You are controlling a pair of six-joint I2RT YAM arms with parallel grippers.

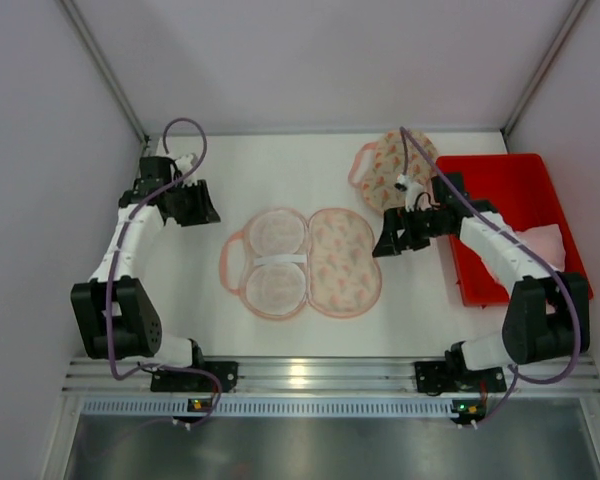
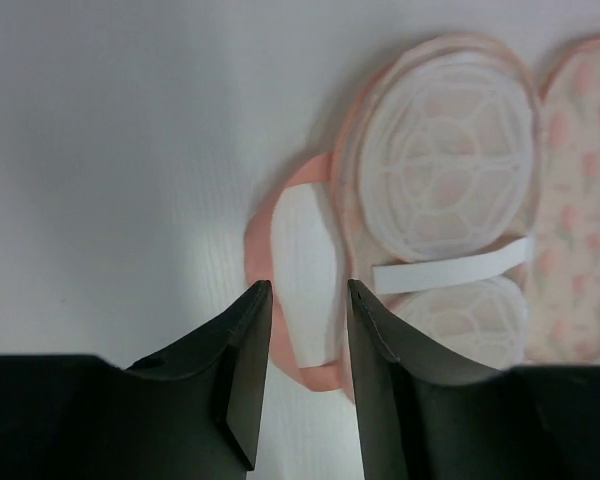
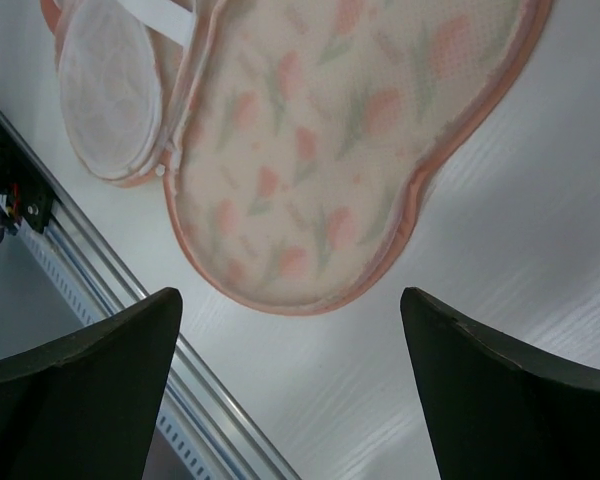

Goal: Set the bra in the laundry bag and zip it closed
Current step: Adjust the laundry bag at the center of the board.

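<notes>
The open laundry bag (image 1: 305,262) lies flat mid-table, pink-edged. Its left half is white mesh cups under a white strap (image 1: 279,261); its right half is floral. A pale crumpled fabric (image 1: 540,243), which looks like the bra, lies in the red bin (image 1: 500,180). My left gripper (image 1: 205,212) is open with a narrow gap and empty, up-left of the bag. In the left wrist view it (image 2: 308,290) hovers above the bag's pink loop (image 2: 265,230). My right gripper (image 1: 388,243) is wide open and empty beside the bag's right edge. The right wrist view shows it (image 3: 290,300) near the floral half (image 3: 320,150).
A second floral bag (image 1: 385,170), closed, lies at the back next to the red bin. The metal rail (image 1: 300,375) runs along the near table edge and shows in the right wrist view (image 3: 100,300). White walls stand on three sides.
</notes>
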